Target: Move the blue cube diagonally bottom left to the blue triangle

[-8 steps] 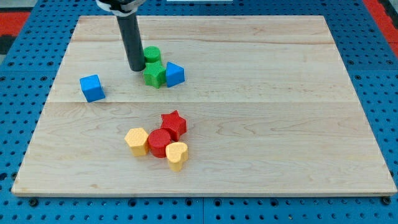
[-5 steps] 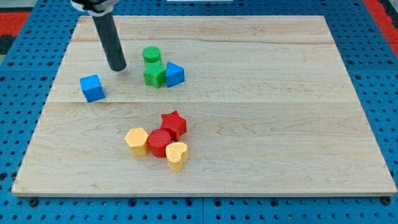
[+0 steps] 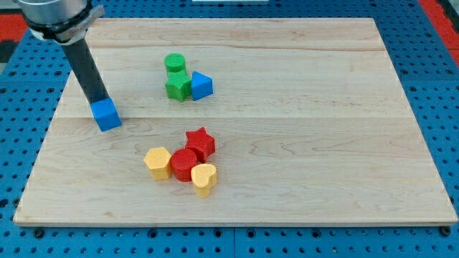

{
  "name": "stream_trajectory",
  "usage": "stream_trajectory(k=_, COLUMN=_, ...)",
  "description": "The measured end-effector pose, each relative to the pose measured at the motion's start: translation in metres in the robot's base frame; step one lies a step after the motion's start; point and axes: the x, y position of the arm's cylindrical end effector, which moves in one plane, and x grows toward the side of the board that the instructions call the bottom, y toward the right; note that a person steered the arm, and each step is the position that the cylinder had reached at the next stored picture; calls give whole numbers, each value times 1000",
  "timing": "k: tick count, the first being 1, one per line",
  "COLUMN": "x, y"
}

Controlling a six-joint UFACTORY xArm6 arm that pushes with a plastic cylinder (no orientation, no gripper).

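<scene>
The blue cube (image 3: pixel 107 115) lies on the wooden board (image 3: pixel 301 143) at the view's left. My tip (image 3: pixel 97 102) touches the cube's upper left corner, the dark rod rising from it toward the view's top left. The blue triangle (image 3: pixel 201 85) lies to the right and a little higher, against a green star-like block (image 3: pixel 177 86), with a green cylinder (image 3: pixel 174 63) just above that one.
A cluster lies below the middle of the board: a red star (image 3: pixel 200 143), a red cylinder (image 3: pixel 183 165), a yellow hexagon-like block (image 3: pixel 158 162) and a yellow heart-like block (image 3: pixel 204 179). A blue pegboard surrounds the board.
My tip has moved left and down from beside the green blocks to the blue cube's upper left corner. The cube has shifted slightly down. The other blocks have not moved.
</scene>
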Motion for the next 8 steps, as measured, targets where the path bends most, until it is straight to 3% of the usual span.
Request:
stream_trajectory(k=1, x=33, y=1)
stream_trajectory(k=2, x=36, y=2)
stream_trajectory(k=4, x=-19, y=115)
stream_trajectory(k=8, x=-63, y=192)
